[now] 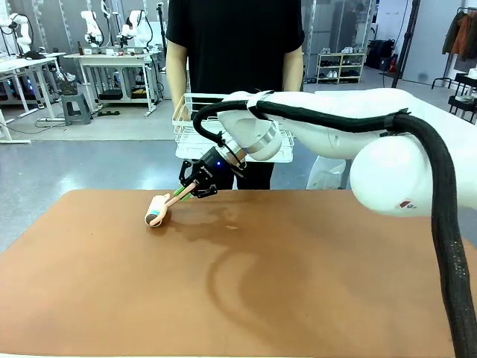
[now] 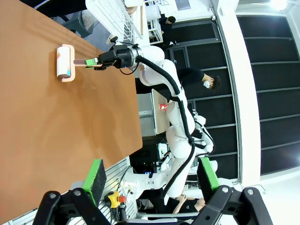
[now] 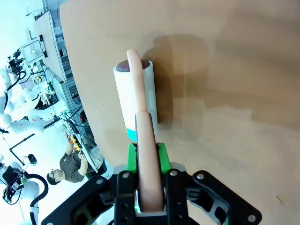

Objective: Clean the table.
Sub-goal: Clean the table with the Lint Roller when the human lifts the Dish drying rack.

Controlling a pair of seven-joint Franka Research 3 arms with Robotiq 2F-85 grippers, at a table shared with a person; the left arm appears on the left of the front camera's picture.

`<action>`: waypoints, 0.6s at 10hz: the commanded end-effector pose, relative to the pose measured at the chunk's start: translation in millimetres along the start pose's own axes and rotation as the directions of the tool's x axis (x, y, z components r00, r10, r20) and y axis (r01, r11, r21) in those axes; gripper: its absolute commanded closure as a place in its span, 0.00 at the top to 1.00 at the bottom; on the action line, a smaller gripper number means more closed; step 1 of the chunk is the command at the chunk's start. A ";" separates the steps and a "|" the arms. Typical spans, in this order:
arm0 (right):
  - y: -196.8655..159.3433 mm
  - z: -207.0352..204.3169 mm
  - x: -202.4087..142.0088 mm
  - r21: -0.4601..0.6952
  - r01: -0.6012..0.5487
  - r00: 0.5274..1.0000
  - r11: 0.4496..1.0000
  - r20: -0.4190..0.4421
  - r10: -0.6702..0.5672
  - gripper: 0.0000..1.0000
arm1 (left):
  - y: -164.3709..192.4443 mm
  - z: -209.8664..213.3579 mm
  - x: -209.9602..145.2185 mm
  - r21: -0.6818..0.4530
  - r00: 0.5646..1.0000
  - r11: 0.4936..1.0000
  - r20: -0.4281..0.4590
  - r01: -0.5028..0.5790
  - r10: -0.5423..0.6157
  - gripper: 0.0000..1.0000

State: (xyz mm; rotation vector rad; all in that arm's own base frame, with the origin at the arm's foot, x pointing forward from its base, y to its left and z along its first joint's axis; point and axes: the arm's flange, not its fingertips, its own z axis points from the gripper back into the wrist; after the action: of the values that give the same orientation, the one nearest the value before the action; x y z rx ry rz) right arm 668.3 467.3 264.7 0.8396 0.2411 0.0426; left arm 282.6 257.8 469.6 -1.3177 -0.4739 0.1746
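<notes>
Pink plastic handle [image 3: 142, 126] is sitting clamped between the pads of our right gripper [image 1: 194, 186], which is holding the lint roller [image 1: 156, 211] down on the table [image 1: 298, 291]. The drum is lying crosswise to the handle, with the table's far edge just beyond the roller, so we are judging the open room to lie nearward and rightward of it. Our left gripper [image 2: 151, 177], jaws apart and empty, is hanging well off from the roller.
</notes>
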 end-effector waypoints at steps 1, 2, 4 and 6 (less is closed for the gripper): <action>-22.6 -40.1 8.1 -0.168 0.015 0.998 0.986 -0.064 -0.026 0.21 | -0.3 3.7 -1.3 -0.015 1.000 1.000 -0.004 0.022 -0.022 1.00; -19.7 -35.6 4.0 -0.158 0.004 0.998 0.987 -0.056 -0.013 0.21 | -0.3 3.7 -1.3 -0.015 1.000 1.000 -0.004 0.022 -0.022 1.00; -17.3 -20.1 -5.2 -0.122 -0.006 0.999 0.993 -0.032 0.002 0.21 | -0.3 3.7 -1.3 -0.015 1.000 1.000 -0.004 0.022 -0.022 1.00; -9.9 12.8 -45.8 -0.007 -0.100 0.994 0.995 -0.054 0.099 0.21 | -0.3 3.7 -1.3 -0.015 1.000 1.000 -0.004 0.022 -0.022 1.00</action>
State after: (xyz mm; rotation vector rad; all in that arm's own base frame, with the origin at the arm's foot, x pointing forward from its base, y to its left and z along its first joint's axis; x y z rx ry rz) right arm 667.8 466.8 272.0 0.8426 0.2211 0.0860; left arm 282.6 257.8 469.6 -1.3177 -0.4739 0.1747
